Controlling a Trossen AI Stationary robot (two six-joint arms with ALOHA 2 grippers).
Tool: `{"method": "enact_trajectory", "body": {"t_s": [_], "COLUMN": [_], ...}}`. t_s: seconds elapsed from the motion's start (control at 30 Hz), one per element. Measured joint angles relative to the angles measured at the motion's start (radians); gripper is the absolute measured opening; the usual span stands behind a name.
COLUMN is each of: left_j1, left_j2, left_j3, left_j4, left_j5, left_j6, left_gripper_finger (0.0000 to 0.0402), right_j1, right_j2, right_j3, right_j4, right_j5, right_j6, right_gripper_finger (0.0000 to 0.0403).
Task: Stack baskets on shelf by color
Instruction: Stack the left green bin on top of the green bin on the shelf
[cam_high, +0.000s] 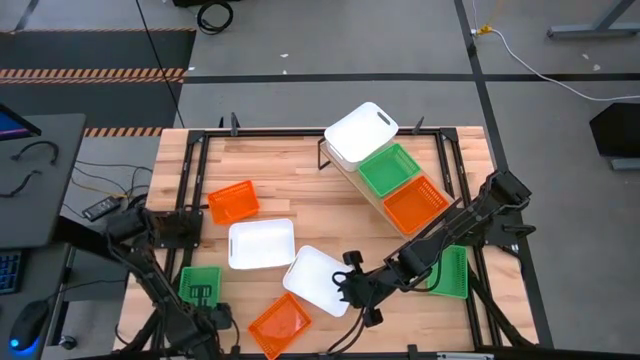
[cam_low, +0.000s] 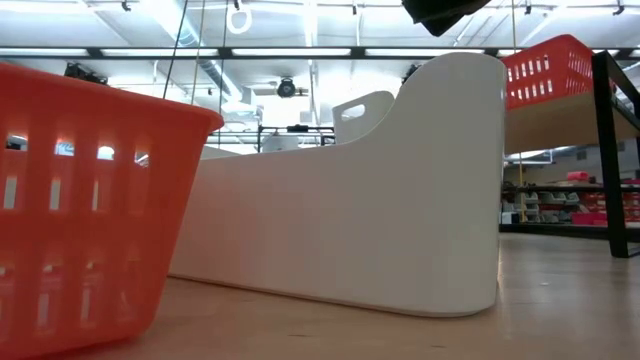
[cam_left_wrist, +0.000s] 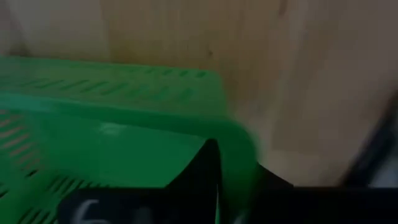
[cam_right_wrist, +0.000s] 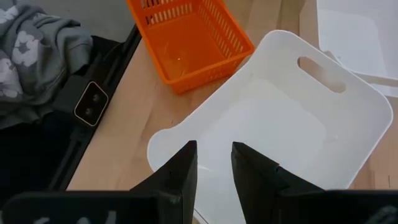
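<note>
Baskets: three sit on the shelf (cam_high: 352, 172) already, one white (cam_high: 361, 132), one green (cam_high: 389, 168), one orange (cam_high: 415, 205). Looks like each starts a colour pile.
Left claw (cam_high: 205, 302): clamped on the rim of a green basket (cam_high: 199, 285) right under it on the tabletop (cam_high: 300, 170). The left wrist view shows a finger (cam_left_wrist: 205, 168) down inside the wall, so I'd say the rim is pinched for a lift.
Right claw (cam_high: 352, 290): partly open above a white basket (cam_right_wrist: 273, 130), both fingers over its inside. It's not gripping.
Near the right claw: an orange basket (cam_right_wrist: 189, 37) just beyond the white one.
Still loose: another white (cam_high: 261, 243), another orange (cam_high: 233, 201), and a green one (cam_high: 450, 271) behind the right arm.
My guess: the green one goes onto the shelf's green.
</note>
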Motion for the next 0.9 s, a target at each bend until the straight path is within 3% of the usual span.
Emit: {"method": "enact_trajectory", "body": {"t_s": [0.27, 0.47, 0.63, 0.9], "left_j1": [0.098, 0.194, 0.309, 0.557], "left_j2": [-0.01, -0.01, -0.017, -0.021], "left_j3": [0.237, 0.431, 0.561, 0.67], "left_j4": [-0.283, -0.521, -0.532, -0.534], "left_j5": [-0.099, -0.239, -0.394, -0.468], "left_j6": [0.156, 0.452, 0.68, 1.061], "left_gripper_finger": [0.0003, 0.0002, 0.0002, 0.0001], "right_j1": [0.001, 0.005, 0.032, 0.098], "right_j2": [-0.001, -0.03, -0.04, -0.04], "right_j3": [0.0, 0.0, 0.0, 0.0], "right_j4": [-0.016, -0.072, -0.155, -0.361], "right_j5": [-0.003, -0.067, -0.081, -0.088], "right_j6": [0.042, 0.181, 0.258, 0.471], "right_gripper_finger": [0.0105, 0.0105, 0.0105, 0.0105]}}
